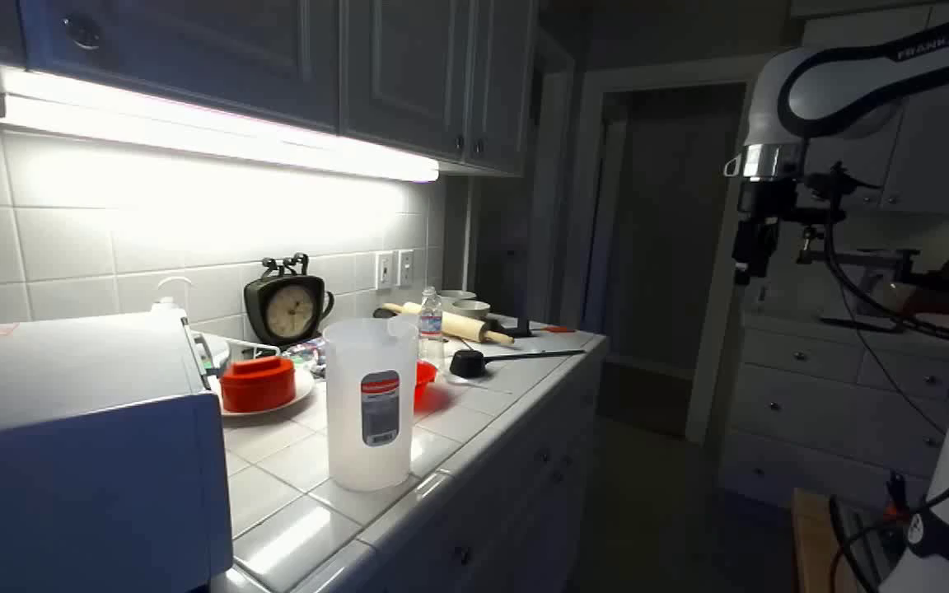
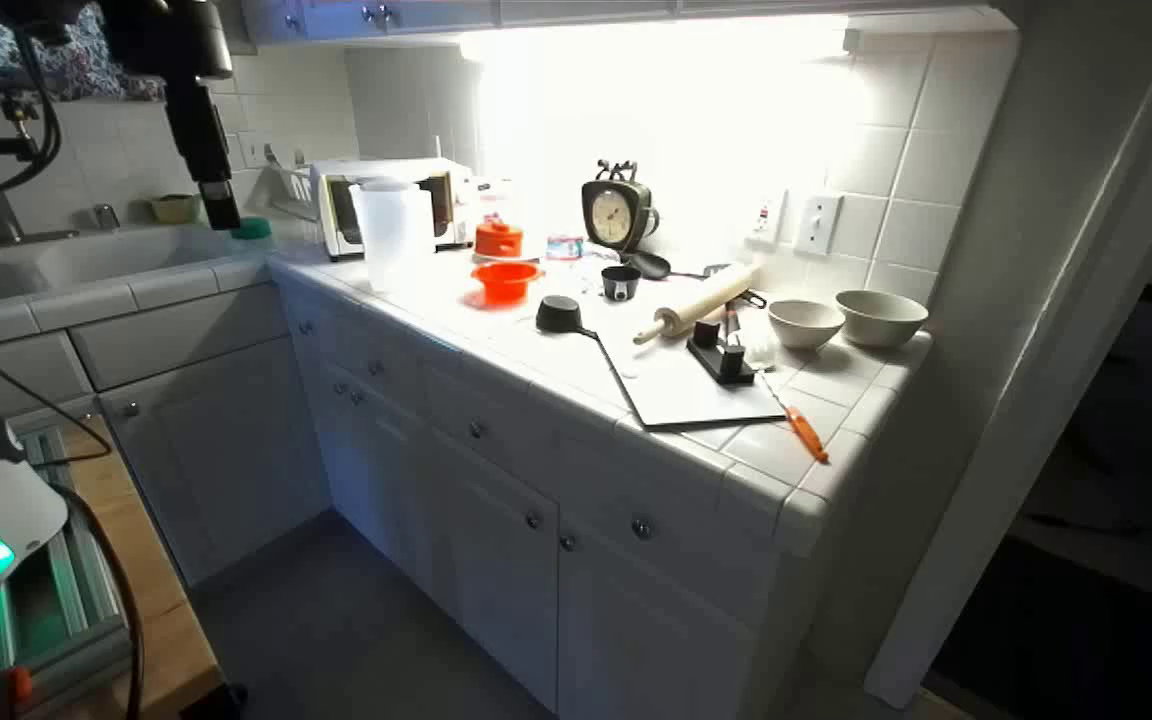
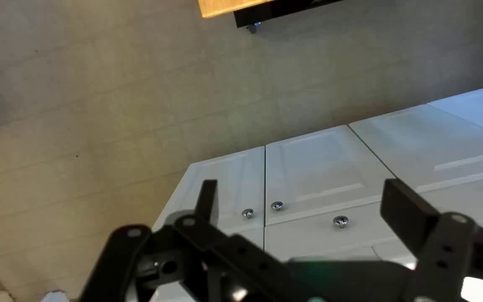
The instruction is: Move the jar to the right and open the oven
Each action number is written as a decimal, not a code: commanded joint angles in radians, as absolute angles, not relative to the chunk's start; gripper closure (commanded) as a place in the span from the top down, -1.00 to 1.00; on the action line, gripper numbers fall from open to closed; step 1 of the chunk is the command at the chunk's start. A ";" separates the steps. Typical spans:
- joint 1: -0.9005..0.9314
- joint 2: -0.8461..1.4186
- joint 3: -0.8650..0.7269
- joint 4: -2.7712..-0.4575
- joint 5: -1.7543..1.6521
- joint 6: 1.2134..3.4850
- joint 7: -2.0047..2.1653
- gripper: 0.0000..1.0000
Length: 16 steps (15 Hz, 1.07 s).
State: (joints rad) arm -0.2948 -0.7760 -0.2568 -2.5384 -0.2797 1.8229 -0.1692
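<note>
The arm (image 1: pixel 837 91) stands raised; its gripper (image 3: pixel 301 199) points down, fingers (image 3: pixel 407 216) wide apart.

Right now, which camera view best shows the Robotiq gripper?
The wrist view: the Robotiq gripper is large and close, its two fingers wide apart with nothing held between them. Both exterior views show it smaller and dark, the finger gap hard to make out.

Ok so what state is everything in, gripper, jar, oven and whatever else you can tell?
Gripper: open, holding nothing.
Jar: upright on the counter.
Oven: looks shut.
Strip light: on.
Cupboard doors: shut.
Clock: upright; whether it runs, can't tell.
Bottle: upright.
Rolling pin: lying down.
Red bowl: right way up.
White bowls: right way up.
</note>
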 commanded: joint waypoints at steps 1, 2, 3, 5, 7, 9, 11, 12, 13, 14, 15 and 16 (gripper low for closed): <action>-0.284 -0.777 -0.264 -2.536 -0.285 1.819 -0.164 1.00; -0.284 -0.777 -0.264 -2.536 -0.285 1.819 -0.164 1.00; -0.284 -0.777 -0.264 -2.536 -0.285 1.819 -0.164 1.00; -0.284 -0.777 -0.264 -2.536 -0.285 1.819 -0.164 1.00; -0.284 -0.777 -0.264 -2.536 -0.285 1.819 -0.164 1.00; -0.285 -0.772 -0.253 -2.545 -0.287 1.881 -0.127 1.00; -0.250 -0.754 -0.273 -2.547 -0.199 1.961 -0.101 1.00; -0.236 -0.747 -0.270 -2.553 -0.159 2.010 -0.079 1.00; -0.214 -0.731 -0.272 -2.551 -0.102 2.037 -0.070 1.00; -0.189 -0.715 -0.274 -2.551 -0.048 2.058 -0.074 1.00; -0.167 -0.704 -0.275 -2.550 0.004 2.074 -0.085 1.00; -0.140 -0.692 -0.276 -2.553 0.052 2.099 -0.104 1.00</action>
State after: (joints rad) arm -0.2050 -0.7254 -0.2622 -2.5420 -0.0697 2.0320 -0.0983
